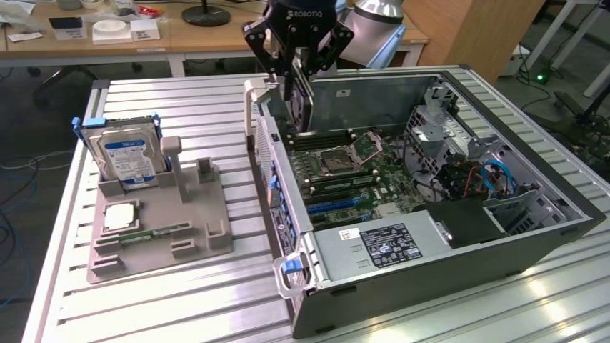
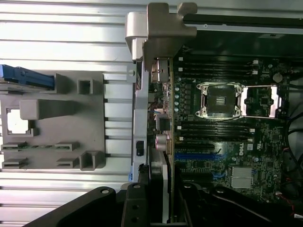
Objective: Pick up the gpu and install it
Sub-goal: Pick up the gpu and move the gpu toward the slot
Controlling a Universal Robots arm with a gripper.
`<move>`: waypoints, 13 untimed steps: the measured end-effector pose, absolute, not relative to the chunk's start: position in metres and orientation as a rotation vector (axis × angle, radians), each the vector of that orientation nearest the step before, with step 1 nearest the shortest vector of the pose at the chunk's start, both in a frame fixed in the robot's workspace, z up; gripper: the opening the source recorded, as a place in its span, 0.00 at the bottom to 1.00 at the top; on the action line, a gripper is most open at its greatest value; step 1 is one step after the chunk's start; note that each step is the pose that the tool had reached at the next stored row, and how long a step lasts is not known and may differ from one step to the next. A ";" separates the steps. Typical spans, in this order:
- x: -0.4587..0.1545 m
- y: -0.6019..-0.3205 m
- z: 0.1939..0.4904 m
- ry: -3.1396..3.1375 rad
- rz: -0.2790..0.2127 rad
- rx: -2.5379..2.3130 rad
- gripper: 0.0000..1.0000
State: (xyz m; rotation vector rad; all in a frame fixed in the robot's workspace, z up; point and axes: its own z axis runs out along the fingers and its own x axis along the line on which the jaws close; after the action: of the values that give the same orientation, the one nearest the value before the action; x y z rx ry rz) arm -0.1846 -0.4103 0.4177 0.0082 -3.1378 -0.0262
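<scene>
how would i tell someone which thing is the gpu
Find the open computer case on the slatted table. Over its far corner the hand grips the gpu: a thin dark card hanging on edge, unlike the blue-labelled hard drive beside the case.

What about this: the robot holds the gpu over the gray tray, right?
Not quite. The end effector holds the gpu over the open computer case, not over the gray tray. The exterior view shows it.

Open case (image 1: 429, 282) leaves the pincer (image 1: 297, 75) room above the motherboard (image 1: 355, 171) — rear wall (image 1: 259, 136) and drive cage (image 1: 446, 128) crowd in
</scene>
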 end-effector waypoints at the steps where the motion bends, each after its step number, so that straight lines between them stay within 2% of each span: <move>1: -0.184 -0.410 0.418 -3.138 -0.026 0.008 0.28; 13: -0.174 -0.410 0.418 -3.138 -0.026 0.008 0.28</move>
State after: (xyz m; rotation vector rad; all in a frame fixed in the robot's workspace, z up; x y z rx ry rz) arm -0.1738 -0.4103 0.4177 0.0082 -3.1378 -0.0259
